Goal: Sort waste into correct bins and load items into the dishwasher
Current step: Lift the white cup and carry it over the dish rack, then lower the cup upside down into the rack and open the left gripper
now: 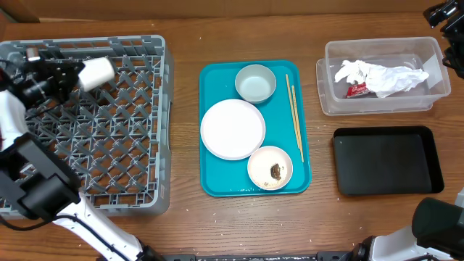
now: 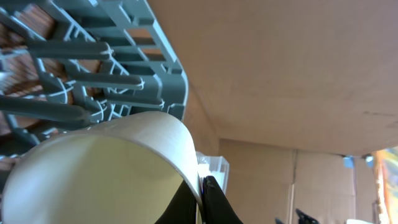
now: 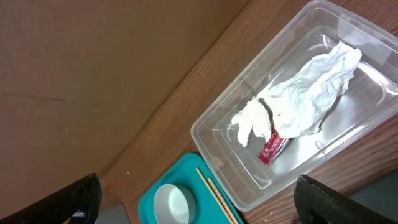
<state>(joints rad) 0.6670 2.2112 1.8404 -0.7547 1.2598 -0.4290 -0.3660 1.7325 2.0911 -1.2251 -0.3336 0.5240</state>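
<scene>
White cup (image 1: pixel 96 72) is being held sideways over the dish rack (image 1: pixel 163 123), rim clamped by the left jaws, seemingly for racking; right jaws are being held apart.

Table (image 1: pixel 185 217): rack (image 1: pixel 161 123), teal tray (image 1: pixel 217 181), tub (image 1: pixel 328 101), black tray (image 1: pixel 388 163)

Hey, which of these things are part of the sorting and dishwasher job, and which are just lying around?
Job: white cup in shut left gripper, dish rack, pale bowl, plate, second bowl with brown lump, chopsticks, clear tub holding crumpled paper and red wrapper, black tray.
Just there: teal tray, table.
</scene>
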